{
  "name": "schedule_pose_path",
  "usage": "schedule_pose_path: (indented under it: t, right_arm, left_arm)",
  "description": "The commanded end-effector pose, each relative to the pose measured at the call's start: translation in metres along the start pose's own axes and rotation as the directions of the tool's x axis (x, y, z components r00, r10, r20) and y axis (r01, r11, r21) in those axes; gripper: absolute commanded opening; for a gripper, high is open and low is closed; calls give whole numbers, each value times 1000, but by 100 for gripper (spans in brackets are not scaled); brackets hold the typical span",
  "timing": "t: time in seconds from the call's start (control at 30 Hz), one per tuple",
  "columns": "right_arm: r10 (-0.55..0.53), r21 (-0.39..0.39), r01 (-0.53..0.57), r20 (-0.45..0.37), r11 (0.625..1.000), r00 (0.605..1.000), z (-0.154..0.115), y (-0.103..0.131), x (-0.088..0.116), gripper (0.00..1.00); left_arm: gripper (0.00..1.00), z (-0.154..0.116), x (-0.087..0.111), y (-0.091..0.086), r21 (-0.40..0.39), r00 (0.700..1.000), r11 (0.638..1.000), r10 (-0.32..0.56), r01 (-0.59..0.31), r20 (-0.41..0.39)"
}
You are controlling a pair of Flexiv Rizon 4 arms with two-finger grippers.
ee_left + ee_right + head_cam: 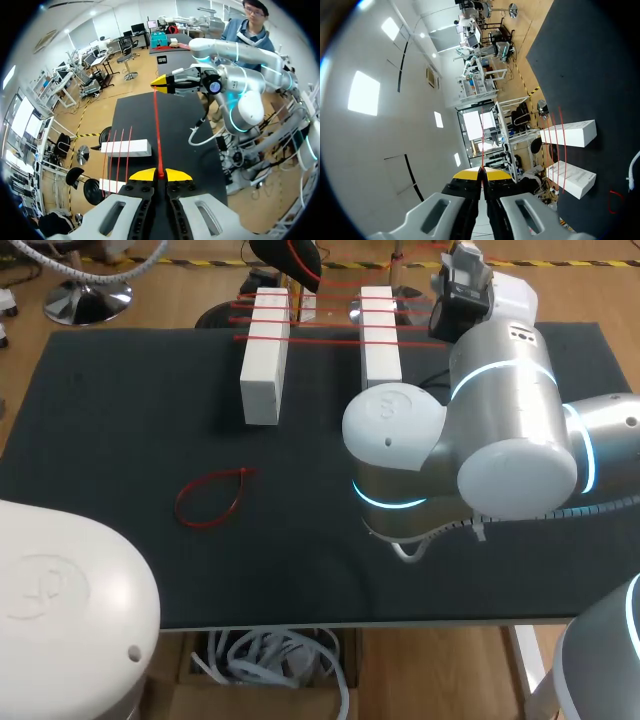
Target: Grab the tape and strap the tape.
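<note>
A thin red tape [157,125] sticks out from each of my two grippers. The left gripper [160,175] is shut on one, to the left of the two white blocks [125,147]. Straight ahead of it, the right gripper [162,85] pinches the other. In its own view the right gripper [481,172] is shut on the tape [481,145], which runs straight out from its tips. Several red tapes [320,325] lie strapped across the left block [265,355] and the right block [380,335]. A loose red tape loop [213,498] lies on the mat.
The black mat [120,420] covers the table. My right arm's bulky elbow [460,450] hangs over the mat's right half. My left arm's white housing [60,600] fills the front left corner.
</note>
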State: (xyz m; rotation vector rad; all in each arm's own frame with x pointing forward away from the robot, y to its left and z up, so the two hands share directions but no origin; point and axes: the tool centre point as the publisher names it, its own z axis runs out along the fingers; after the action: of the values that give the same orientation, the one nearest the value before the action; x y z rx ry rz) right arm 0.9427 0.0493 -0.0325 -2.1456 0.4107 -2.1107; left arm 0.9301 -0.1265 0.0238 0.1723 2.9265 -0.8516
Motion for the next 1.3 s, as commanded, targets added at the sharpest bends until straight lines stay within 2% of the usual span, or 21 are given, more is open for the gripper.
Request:
schedule_pose_path:
  t: [0.03, 0.53, 0.67, 0.83, 0.87, 0.93, 1.03, 1.1, 1.2, 1.23, 1.27, 1.3]
  right_arm:
    - [-3, 2, 3, 8, 1000, 1000, 0, 1, 4, 0]
    - [-3, 2, 3, 8, 1000, 1000, 0, 1, 4, 0]
    - [-121, 28, 119, 52, 992, 991, 7, -2, 16, 0]
    - [-327, 49, 323, 121, 945, 937, 13, 3, 32, 0]
    - [-403, 51, 400, 131, 915, 906, 13, 3, 34, 0]
    - [-468, 54, 466, 166, 883, 868, 11, 5, 39, 0]
    - [-610, 88, 605, 176, 791, 773, 11, 4, 45, 0]
    - [-721, 120, 712, 159, 692, 674, 11, 1, 49, 0]
    - [-860, 162, 845, 121, 510, 496, 13, -3, 51, 0]
    - [-890, 169, 873, 103, 457, 445, 14, -4, 51, 0]
    - [-907, 174, 890, 98, 421, 410, 15, -5, 51, 0]
    - [-931, 185, 913, 87, 364, 354, 16, -4, 50, 0]
  left_arm:
    - [0, -1, -1, 0, -4, 1000, 1000, 0, 0, -3]
    - [0, -1, -1, 0, -4, 1000, 1000, 0, 0, -3]
    - [0, -1, -1, 0, -4, 1000, 1000, 0, 0, -3]
    - [0, -1, -1, 0, -4, 1000, 1000, 0, 0, -3]
    - [0, -1, -1, 0, -4, 1000, 1000, 0, 0, -3]
    - [0, -1, -1, 0, -4, 1000, 1000, 0, 0, -3]
    - [0, -1, -1, 0, -4, 1000, 1000, 0, 0, -3]
    - [0, -1, -1, 0, -4, 1000, 1000, 0, 0, -3]
    - [0, -1, -1, 0, -4, 1000, 1000, 0, 0, -3]
    - [0, -1, -1, 0, -4, 1000, 1000, 0, 0, -3]
    - [0, -1, -1, 0, -4, 1000, 1000, 0, 0, -3]
    - [0, -1, -1, 0, -4, 1000, 1000, 0, 0, -3]
